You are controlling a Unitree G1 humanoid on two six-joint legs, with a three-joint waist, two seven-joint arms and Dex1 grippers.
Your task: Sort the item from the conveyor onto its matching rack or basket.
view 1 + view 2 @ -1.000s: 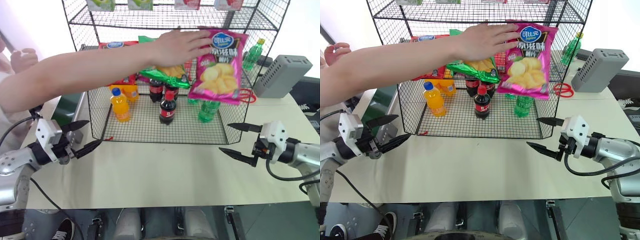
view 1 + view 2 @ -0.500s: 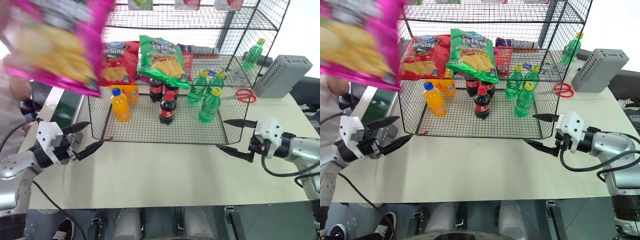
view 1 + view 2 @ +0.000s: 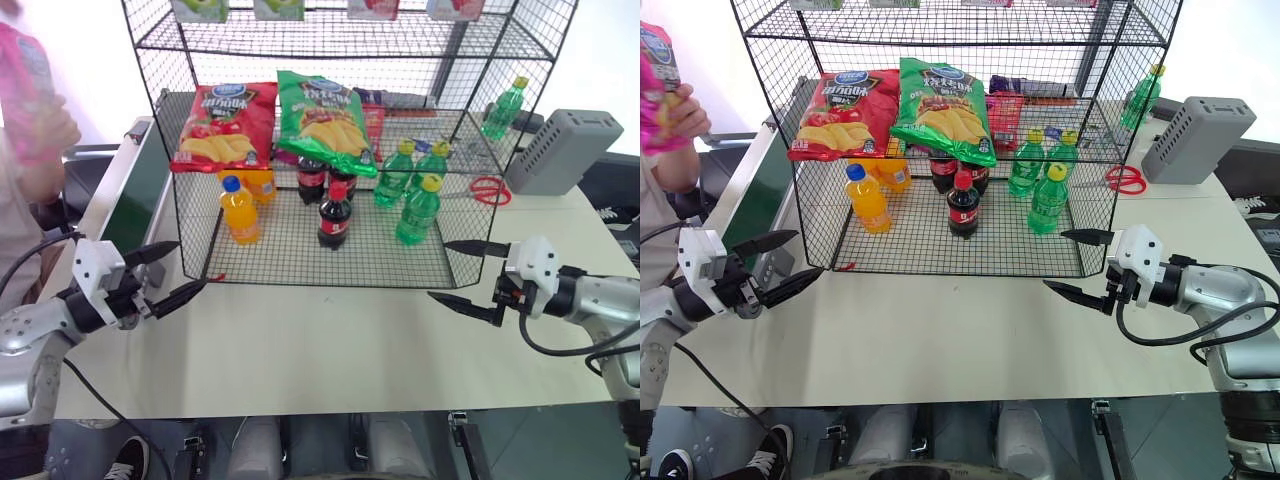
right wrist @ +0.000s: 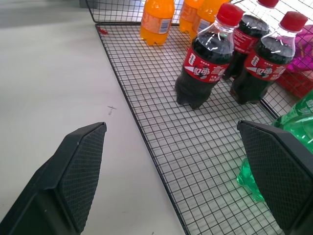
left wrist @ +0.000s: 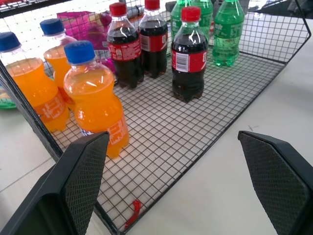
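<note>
Both my grippers hang over the bare table (image 3: 330,350), just short of the rack's front edge. Left gripper (image 3: 170,272) spread wide, nothing in it, pointing in toward the rack's lower left corner. Right gripper (image 3: 468,273) likewise wide open and empty, aimed in from the other side at the lower right corner. Between them the rack (image 3: 340,35) stands on the table: orange bottles (image 3: 240,210) at the left of the bottom tier, cola bottles (image 3: 334,213) in the middle, green bottles (image 3: 417,210) at the right. On the tier above, a red bag (image 3: 220,125) and a green bag (image 3: 323,118) lean side by side, with room to their right. Conveyor (image 3: 130,200) runs up my left side, just beside the rack; I see nothing on the stretch of belt in view. The pink bag (image 3: 658,85) is at the far left edge, off the belt, in a person's hand (image 3: 685,118). I read this as the waiting step: the item is not yet on the belt, so no pick has begun. Next move, as I judge it, calls for the bag to be set down on the belt, then a left-arm reach across the rail with fingers kept wide, since the bag is broad and slippery.
</note>
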